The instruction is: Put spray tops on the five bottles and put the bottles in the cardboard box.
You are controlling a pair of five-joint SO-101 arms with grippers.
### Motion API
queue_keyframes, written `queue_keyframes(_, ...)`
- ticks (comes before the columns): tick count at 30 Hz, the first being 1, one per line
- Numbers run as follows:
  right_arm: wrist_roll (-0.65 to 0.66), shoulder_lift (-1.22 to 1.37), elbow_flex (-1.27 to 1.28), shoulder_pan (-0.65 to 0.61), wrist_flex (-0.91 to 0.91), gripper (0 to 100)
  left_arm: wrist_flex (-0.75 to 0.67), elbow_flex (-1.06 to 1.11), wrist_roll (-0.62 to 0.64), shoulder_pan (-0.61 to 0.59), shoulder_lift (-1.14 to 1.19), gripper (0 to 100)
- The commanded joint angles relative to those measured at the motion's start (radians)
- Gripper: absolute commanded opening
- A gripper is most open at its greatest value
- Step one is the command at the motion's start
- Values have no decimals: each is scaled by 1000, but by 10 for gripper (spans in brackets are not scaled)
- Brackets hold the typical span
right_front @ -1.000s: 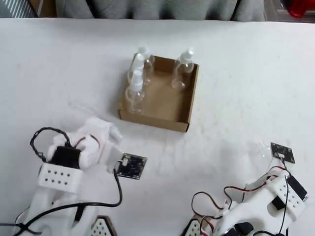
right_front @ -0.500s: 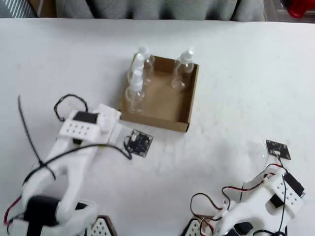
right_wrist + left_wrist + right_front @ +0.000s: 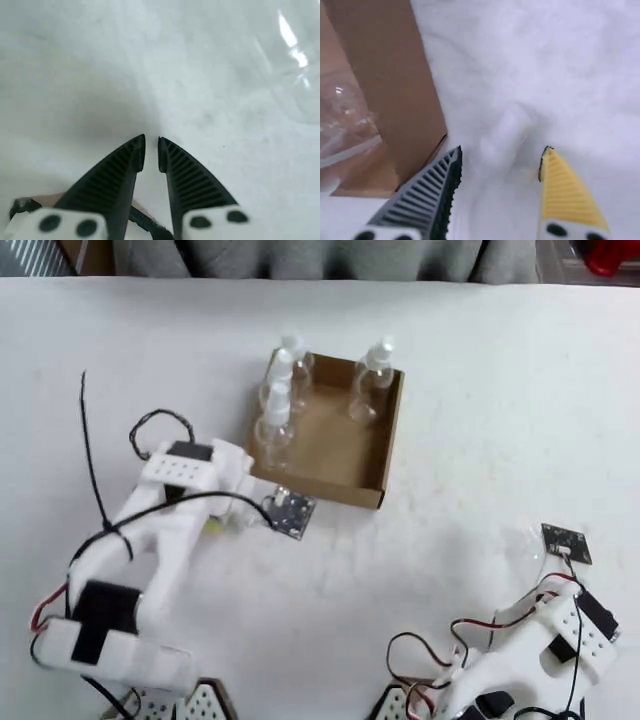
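Left gripper [image 3: 502,150]: you see its jaws wide apart, just beside a corner of the cardboard box [image 3: 385,445], a small white piece [image 3: 506,131] on the table [image 3: 480,360] between them | right gripper [image 3: 151,142]: jaws almost together, holding nothing, near a clear bottle [image 3: 300,70] | box: four bottles [image 3: 275,430] stand inside

Rt claw [image 3: 151,144] tips nearly together, nothing btwn, over white table [image 3: 75,70], clear bottle [image 3: 300,80] near.
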Motion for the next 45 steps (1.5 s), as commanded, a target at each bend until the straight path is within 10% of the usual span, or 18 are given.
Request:
queue_keyframes(1, -8, -13, -5, -10, -10, 16, -25, -81, -2, -12, 45, 217)
queue_keyframes(9, -8, -8, -5, -10, -10, 16, 55, -94, -3, -38, 59, 35)
queue_keyframes(22, -8, -7, -5, -12, -10, 16, 555, -87, 46, -62, -262, 35)
queue_keyframes(45, -8, -12, 6, -12, -12, 16, 408, -86, 1725, -124, -512, 36)
